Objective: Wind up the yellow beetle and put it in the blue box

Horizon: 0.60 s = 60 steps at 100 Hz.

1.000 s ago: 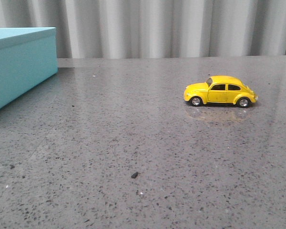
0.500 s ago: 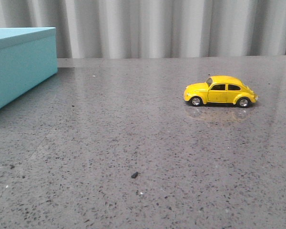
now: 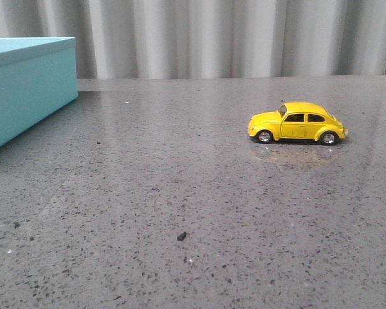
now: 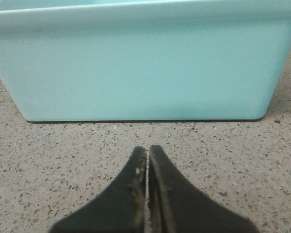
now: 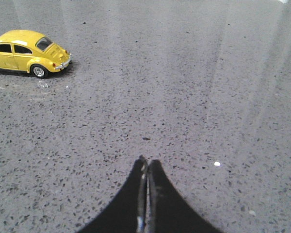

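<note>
The yellow beetle (image 3: 296,123) stands on its wheels on the grey table at the right, side-on, nose to the left. It also shows in the right wrist view (image 5: 28,52), well away from my right gripper (image 5: 147,162), which is shut and empty over bare table. The blue box (image 3: 26,87) stands at the far left with no lid on. In the left wrist view its side (image 4: 136,63) fills the view just ahead of my left gripper (image 4: 148,149), which is shut and empty, apart from the box. Neither gripper shows in the front view.
The grey speckled table (image 3: 180,193) runs back to a pleated grey curtain (image 3: 231,38). A small dark crumb (image 3: 181,236) lies near the front middle.
</note>
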Available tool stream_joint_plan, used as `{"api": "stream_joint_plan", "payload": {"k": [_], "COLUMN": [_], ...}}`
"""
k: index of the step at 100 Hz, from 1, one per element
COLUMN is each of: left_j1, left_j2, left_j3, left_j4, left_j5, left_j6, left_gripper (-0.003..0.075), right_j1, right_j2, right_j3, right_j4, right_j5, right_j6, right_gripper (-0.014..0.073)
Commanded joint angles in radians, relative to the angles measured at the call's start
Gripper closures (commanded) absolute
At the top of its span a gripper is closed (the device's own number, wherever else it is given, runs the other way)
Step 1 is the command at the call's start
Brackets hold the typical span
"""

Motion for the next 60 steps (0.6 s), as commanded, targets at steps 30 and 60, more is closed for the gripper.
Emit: {"api": "stream_joint_plan", "payload": {"k": [30,60], "left_j1": [0.003,0.003], "left_j2": [-0.031,-0.031], "left_j3": [0.026,0.026], "left_j4": [0.0,-0.023], "left_j5": [-0.074,-0.074], "left_j6": [-0.014,-0.014], "left_gripper": [0.0741,0.0741], "right_j1": [-0.008,-0.008], "right_j2": [-0.017,-0.017], "right_j3": [0.027,0.027], "right_j4": [-0.026,-0.16], "right_j5": [-0.035,-0.098], "right_j6": [-0.003,-0.005], "right_gripper": [0.0655,0.0655]}}
